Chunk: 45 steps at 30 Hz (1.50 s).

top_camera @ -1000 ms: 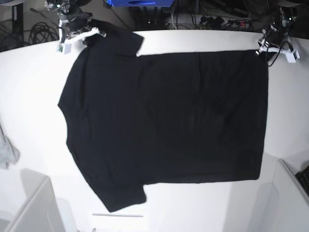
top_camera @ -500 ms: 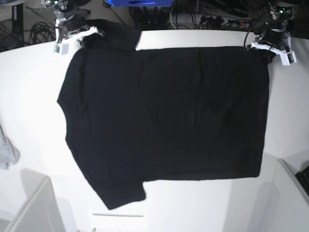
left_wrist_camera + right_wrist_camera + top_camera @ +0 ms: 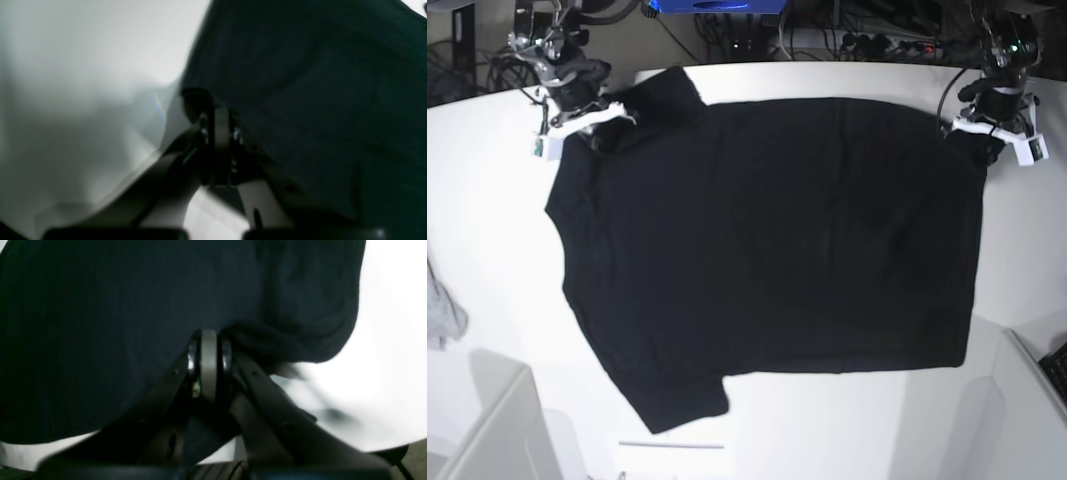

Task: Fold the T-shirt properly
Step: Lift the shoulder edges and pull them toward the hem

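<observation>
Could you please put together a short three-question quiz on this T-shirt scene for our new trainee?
1. True or false: the T-shirt shows a bright print on its upward face.
2. Which does the left end effector grip: (a) a sleeve, (b) a hem corner, (c) the grey cloth?
3. Fill in: the right end effector is shut on cloth near the shirt's far ____.

Key
1. False: the visible face is plain black.
2. b: it pinches the shirt's far corner at the hem end, on the right of the base view.
3. Sleeve: the short sleeve bunches beside the closed jaws in the right wrist view.
</observation>
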Motion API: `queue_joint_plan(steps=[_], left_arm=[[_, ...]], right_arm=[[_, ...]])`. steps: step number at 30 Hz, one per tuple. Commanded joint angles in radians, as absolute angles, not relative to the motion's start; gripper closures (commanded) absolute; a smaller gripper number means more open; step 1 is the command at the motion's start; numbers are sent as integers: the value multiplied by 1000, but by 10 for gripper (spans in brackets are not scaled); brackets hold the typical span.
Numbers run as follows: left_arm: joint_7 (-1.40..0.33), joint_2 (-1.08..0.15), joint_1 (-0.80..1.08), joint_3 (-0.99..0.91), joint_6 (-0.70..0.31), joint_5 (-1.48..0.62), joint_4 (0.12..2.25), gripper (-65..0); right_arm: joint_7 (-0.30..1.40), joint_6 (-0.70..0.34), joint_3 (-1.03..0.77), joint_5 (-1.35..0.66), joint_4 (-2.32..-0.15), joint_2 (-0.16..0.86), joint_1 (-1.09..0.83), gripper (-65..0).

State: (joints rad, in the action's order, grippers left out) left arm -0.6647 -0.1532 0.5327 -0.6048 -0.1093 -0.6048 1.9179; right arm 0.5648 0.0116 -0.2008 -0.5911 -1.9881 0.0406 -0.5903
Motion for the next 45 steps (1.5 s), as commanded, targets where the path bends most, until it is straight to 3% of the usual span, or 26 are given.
queue_joint_plan(steps=[1, 11, 15, 22, 39, 45], left_arm=[[-668, -163, 513, -616, -116, -608, 1933, 0], [-783, -166, 392, -616, -111, -604, 1926, 0], [-805, -170, 338, -607, -111, -498, 1926, 0], [-805, -168, 277, -607, -111, -398, 1925, 0], [-849, -206, 113, -605, -111, -397, 1715, 0], [-849, -237, 84, -526, -111, -397, 1666, 0]], right_arm=[[568, 10, -203, -596, -2006, 45, -562, 0], [730, 12, -205, -590, -1995, 45, -372, 0], [774, 12, -205, -590, -1989, 45, -317, 0], [782, 99, -205, -590, -1922, 47, -226, 0], [782, 105, -203, -590, -1653, 84, 16, 0], [782, 105, -194, -590, -1561, 99, 93, 0]])
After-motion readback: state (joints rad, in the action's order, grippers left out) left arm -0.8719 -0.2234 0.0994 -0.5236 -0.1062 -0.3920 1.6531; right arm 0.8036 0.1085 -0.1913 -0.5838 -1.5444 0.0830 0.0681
